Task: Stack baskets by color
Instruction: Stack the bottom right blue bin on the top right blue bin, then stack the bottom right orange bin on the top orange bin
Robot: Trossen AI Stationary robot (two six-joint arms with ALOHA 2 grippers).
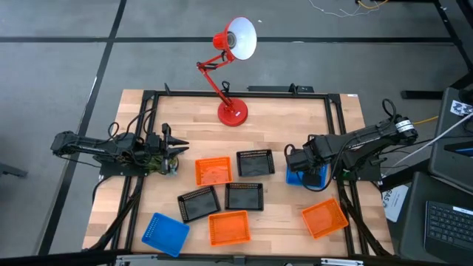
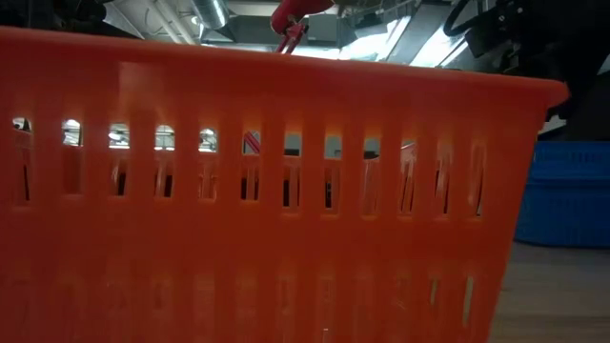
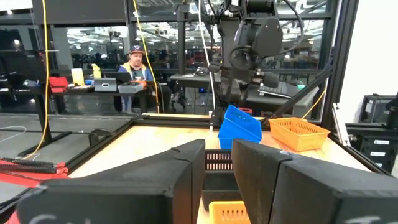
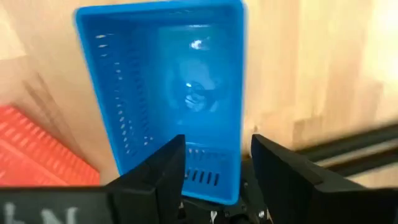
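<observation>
One blue mesh basket (image 4: 168, 93) under my right claw (image 4: 214, 171), fingers apart.
Its long axis runs straight ahead from my fingers; slotted plastic walls, rectangular, on pale wood table (image 4: 311, 74).

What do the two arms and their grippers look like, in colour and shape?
Both arms are dark, jointed and wrapped with black cables. The left gripper ends in two pointed dark fingers, blocky up close. The right gripper has the same flat black fingers.

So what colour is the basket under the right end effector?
Blue basket; the right wrist view shows it best.
</observation>
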